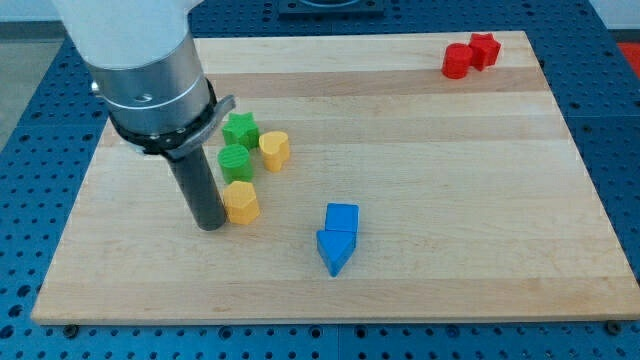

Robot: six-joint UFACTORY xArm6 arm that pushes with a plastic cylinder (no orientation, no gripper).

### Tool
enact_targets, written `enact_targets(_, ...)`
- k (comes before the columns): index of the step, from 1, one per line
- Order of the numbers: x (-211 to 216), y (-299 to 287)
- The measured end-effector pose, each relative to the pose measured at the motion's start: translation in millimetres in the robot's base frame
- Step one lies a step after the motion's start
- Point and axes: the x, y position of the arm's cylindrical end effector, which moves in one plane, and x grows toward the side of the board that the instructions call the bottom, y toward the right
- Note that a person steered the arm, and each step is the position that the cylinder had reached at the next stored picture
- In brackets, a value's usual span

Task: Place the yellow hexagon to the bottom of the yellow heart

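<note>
Wooden board [400,290] filling most of the frame, lying on a blue perforated table [20,200] that shows along the left, right and bottom edges. Robot arm [150,70], a white and grey cylinder, entering from the upper left of the frame and ending in a straight dark rod [197,185]; my tip [211,226] rests on the board at left of centre, just beside the left face of the yellow hexagon [241,201] (whether the two actually touch cannot be told). The rod carries no jaws and grips nothing; it stands upright beside the block. Blue blocks, lower centre of the frame: a blue cube [342,217] with a blue triangle [335,250] touching it from below. Red blocks, upper right corner of the board: a rounded red block [457,60] touching a second red block [484,49], whose shapes are not clear. Cluster at left of centre, just right of the rod: green star [240,129] at the top, green cylinder [235,161] directly beneath it, yellow heart [274,150] just to their right. The yellow hexagon lies below the green cylinder, down and to the left of the yellow heart, near it but apart.
</note>
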Motion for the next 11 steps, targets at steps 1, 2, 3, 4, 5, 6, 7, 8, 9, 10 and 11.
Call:
enact_targets(1,-5,14)
enact_targets(2,-9,17)
enact_targets(3,5,20)
enact_targets(4,9,25)
enact_targets(5,7,27)
enact_targets(6,3,29)
enact_targets(7,0,36)
enact_targets(8,-3,42)
enact_targets(9,-3,46)
enact_targets(10,-3,46)
enact_targets(11,-8,46)
